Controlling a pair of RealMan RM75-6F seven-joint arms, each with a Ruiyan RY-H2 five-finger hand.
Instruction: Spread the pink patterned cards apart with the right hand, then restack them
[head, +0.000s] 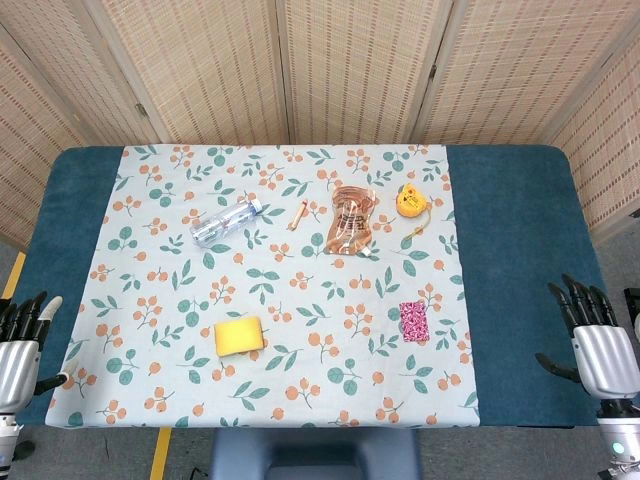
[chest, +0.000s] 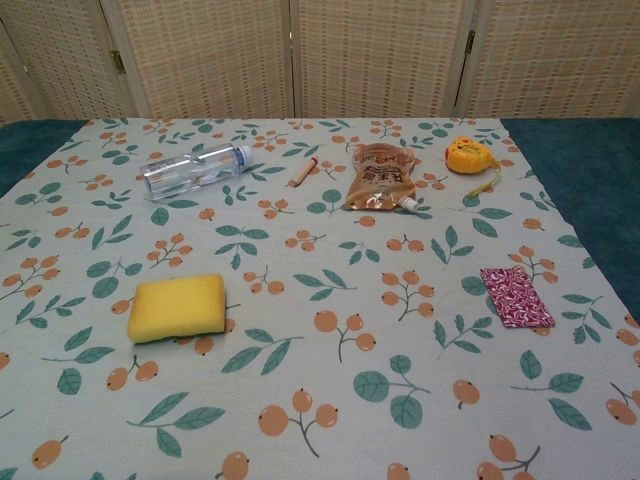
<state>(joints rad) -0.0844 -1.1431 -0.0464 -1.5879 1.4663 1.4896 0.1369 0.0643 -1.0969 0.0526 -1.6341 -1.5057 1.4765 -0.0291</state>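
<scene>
The pink patterned cards (head: 413, 321) lie in one neat stack on the floral tablecloth, right of centre; the chest view shows the stack (chest: 516, 296) at its right side. My right hand (head: 600, 345) hovers at the table's right edge, fingers apart and holding nothing, well to the right of the cards. Over at the left edge my left hand (head: 20, 350) is likewise spread and holds nothing. Neither hand appears in the chest view.
A yellow sponge (head: 239, 336) lies left of the cards. Further back are a clear plastic bottle (head: 225, 220), a small pen-like stick (head: 298, 216), a brown pouch (head: 350, 220) and a yellow tape measure (head: 411, 201). Blue table (head: 520, 250) shows either side of the cloth.
</scene>
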